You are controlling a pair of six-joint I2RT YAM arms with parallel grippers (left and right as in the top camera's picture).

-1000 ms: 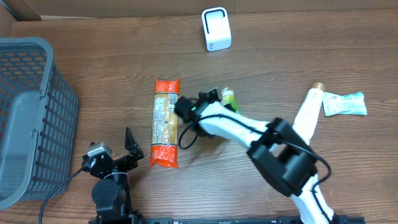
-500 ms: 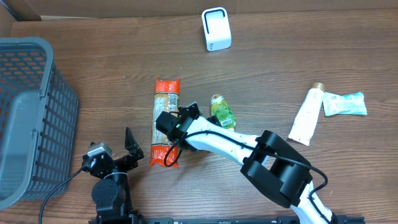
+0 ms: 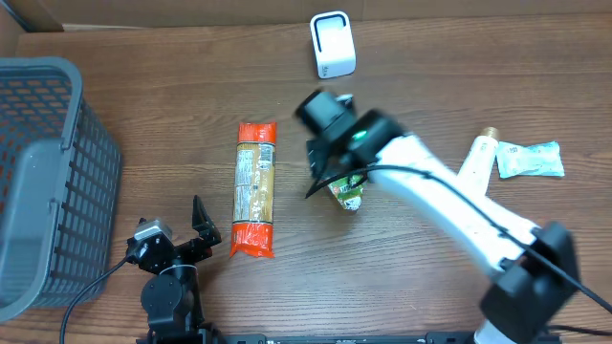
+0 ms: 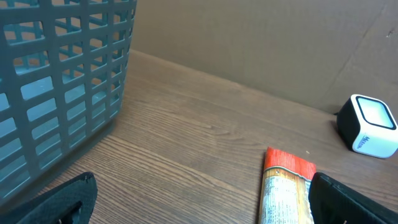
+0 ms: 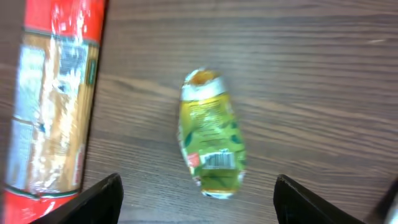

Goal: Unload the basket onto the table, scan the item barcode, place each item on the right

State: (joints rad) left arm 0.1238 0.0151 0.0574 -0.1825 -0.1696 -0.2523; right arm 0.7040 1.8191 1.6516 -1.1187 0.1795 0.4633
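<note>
Near edge: left gripper (image 3: 175, 227) sits low at the table front, jaws spread wide, nothing between them.

Just beyond it, a long red-and-orange pasta packet with a clear window (image 3: 253, 201) lies flat.

Centre: a small green-and-yellow plastic pouch (image 5: 210, 134) lies flat on the brown wooden table (image 3: 143, 115). It is apart from the packet, with its white barcode label (image 5: 217, 160) facing up.

Right gripper (image 5: 198, 186) hangs above the pouch, fingers spread either side, not touching. Its arm is blurred in the overhead view.

Right side: a white tube with a tan cap (image 3: 471, 172), just beside a teal sachet (image 3: 529, 160).

Far edge: a white box-shaped scanner (image 3: 333, 45), upright.

Left: a grey plastic lattice basket (image 3: 91, 191).
</note>
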